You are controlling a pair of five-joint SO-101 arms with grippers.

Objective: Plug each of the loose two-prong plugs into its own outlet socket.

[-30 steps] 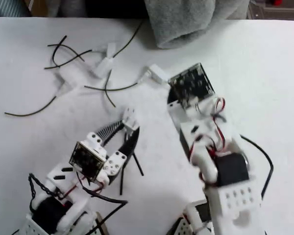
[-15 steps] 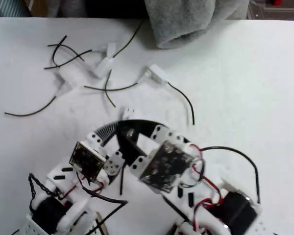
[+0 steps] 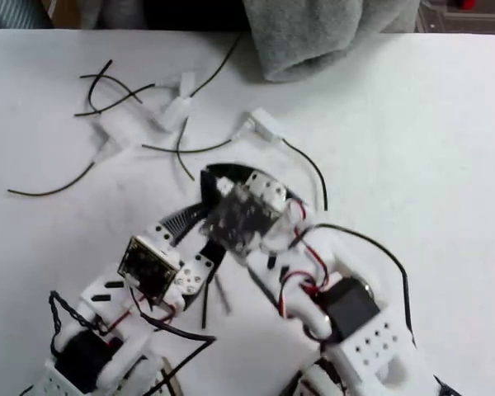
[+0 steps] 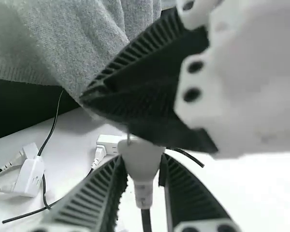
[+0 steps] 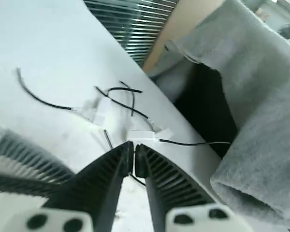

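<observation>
**A:** Plug (image 4: 141,166): where does it sit in the left wrist view?

**B:** It is pinched between the ribbed jaws of the left gripper (image 4: 142,162), above the table (image 4: 261,193). Its long axis runs along the jaws. A thin prong points away from the wrist, and the black cord trails back toward it. The right gripper (image 4: 94,94) hangs just over the prong end, its dark jaws pressed together into a wedge.

**A:** And the right wrist view?

**B:** Those jaws almost touch at the tips, with nothing seen between them. Beyond them lie white sockets (image 5: 144,136) on black leads, then a grey cloth (image 5: 261,121).

**A:** High view?

**B:** Both grippers meet mid-table, and the right one covers the plug. The sockets lie scattered toward the far edge.
</observation>
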